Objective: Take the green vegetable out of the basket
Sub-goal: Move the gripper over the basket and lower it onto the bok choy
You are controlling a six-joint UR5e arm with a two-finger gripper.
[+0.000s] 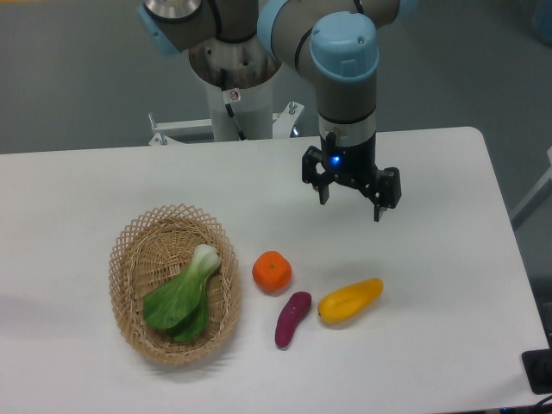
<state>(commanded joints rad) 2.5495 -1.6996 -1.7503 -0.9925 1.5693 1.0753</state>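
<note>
Main worry imo: the bok choy (183, 293) lies low inside the basket (129, 250), so a sloppy descent could snag the woven rim, or just tear floppy leaves instead of catching the firmer pale stalk. The claw (351, 197) hangs empty, fingers apart, above the tabletop (448, 285). The bok choy is well off to its lower left in the picture.
</note>
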